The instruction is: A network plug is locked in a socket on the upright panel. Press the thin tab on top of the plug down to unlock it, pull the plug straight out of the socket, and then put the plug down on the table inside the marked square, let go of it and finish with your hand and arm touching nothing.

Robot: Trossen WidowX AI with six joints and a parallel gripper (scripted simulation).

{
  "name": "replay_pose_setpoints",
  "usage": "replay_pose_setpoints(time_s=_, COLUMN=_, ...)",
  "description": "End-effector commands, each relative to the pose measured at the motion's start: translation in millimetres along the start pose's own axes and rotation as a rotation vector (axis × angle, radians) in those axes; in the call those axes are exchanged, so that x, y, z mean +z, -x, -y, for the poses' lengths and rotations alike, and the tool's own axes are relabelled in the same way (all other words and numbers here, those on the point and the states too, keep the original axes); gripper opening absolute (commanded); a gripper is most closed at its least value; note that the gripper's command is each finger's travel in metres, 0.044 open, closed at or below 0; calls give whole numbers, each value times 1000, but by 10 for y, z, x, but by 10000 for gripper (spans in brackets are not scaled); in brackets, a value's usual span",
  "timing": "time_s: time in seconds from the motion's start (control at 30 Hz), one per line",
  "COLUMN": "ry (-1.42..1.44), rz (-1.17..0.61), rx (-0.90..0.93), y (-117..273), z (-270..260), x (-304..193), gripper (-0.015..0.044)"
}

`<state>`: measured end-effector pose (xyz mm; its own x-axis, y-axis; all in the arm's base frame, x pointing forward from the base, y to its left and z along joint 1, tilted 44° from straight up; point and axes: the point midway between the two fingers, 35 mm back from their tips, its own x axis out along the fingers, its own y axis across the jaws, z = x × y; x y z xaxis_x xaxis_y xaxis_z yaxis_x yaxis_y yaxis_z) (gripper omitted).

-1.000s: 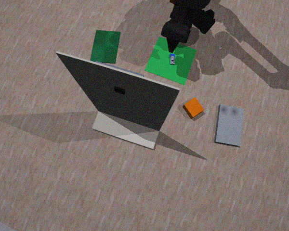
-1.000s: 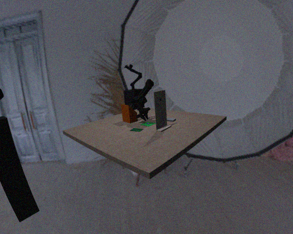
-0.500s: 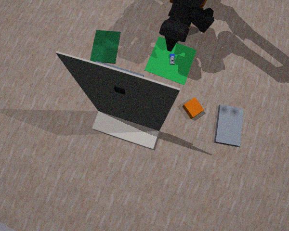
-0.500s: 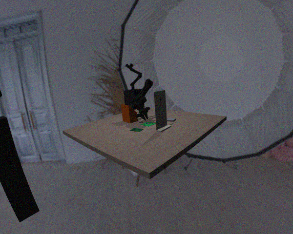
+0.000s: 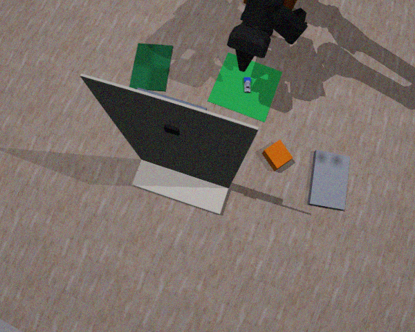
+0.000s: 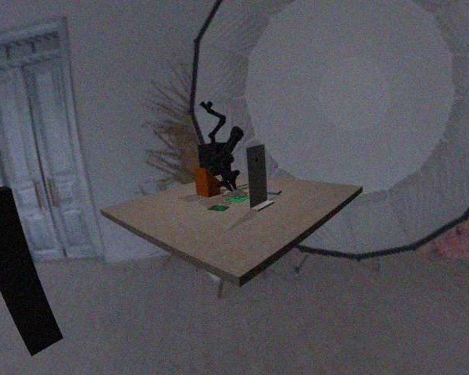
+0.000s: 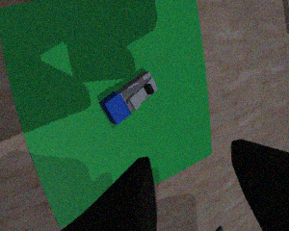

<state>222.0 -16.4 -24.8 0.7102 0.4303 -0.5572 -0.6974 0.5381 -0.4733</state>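
Observation:
The grey plug with a blue end (image 5: 247, 85) (image 7: 130, 98) lies on the bright green marked square (image 5: 225, 86) (image 6: 230, 199) (image 7: 183, 120), well inside its edges. My gripper (image 5: 242, 70) (image 6: 233, 189) (image 7: 192, 160) is open and empty; in the wrist view the two black fingertips stand apart, with the plug beyond them and between them only green square and table. It is above the table beside the plug, apart from it. The upright panel (image 5: 179, 132) (image 6: 256, 173) stands on its pale foot; its socket side is mostly hidden.
A darker green patch (image 5: 151, 68) (image 6: 218, 208) lies on the table left of the square in the top view. An orange cube (image 5: 278, 154) and a flat grey-blue block (image 5: 329, 182) (image 6: 275, 191) lie right of the panel. A large orange block (image 6: 205, 183) stands by the arm.

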Motion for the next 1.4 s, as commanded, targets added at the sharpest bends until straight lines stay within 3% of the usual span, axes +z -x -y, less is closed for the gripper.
replay_pose_setpoints(time_s=0.0, ry=14, rz=5, rx=-9, y=22, z=59, x=1, gripper=156)
replay_pose_setpoints(time_s=1.37, ry=18, rz=8, rx=-13, y=275, z=203, x=-4, gripper=156)
